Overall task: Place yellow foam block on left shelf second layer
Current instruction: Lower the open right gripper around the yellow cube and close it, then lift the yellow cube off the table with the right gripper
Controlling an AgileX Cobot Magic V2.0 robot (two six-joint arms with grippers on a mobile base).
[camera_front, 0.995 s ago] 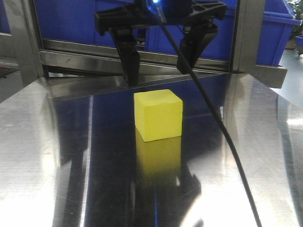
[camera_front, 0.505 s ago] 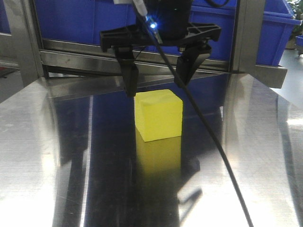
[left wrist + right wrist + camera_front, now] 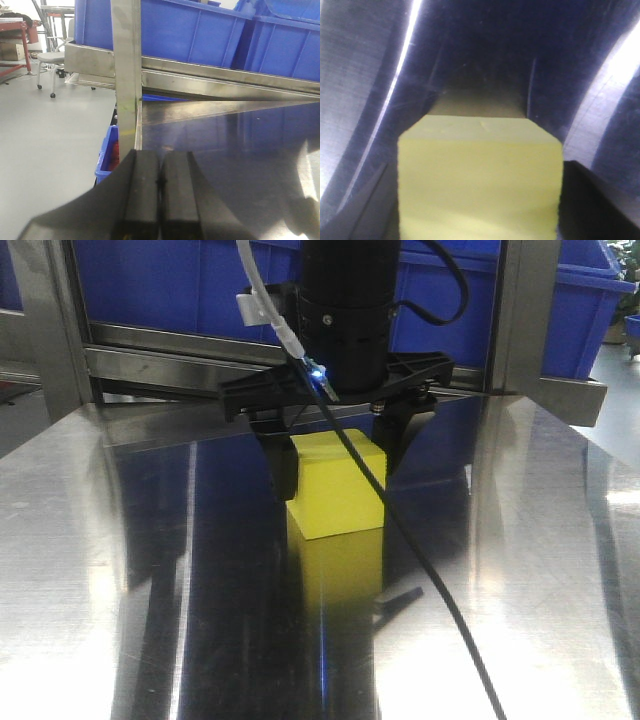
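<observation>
The yellow foam block [image 3: 335,495] rests on the shiny steel shelf surface [image 3: 120,540]. My right gripper [image 3: 337,475] has come down from above and stands open with one black finger on each side of the block, close to its faces. The right wrist view shows the block [image 3: 480,180] filling the space between the dark fingers [image 3: 592,205]. In the left wrist view my left gripper [image 3: 161,156] is shut with nothing in it, pads pressed together, hovering over the shelf's left edge.
Blue plastic bins [image 3: 180,280] line the back behind a steel rail [image 3: 160,365]. A black cable [image 3: 440,600] trails from the right arm across the surface. A steel upright post [image 3: 125,75] stands ahead of the left gripper, with floor and a blue bin [image 3: 106,150] beyond.
My right gripper has come down from above the block until its fingers straddle it. The block has stayed in place.
</observation>
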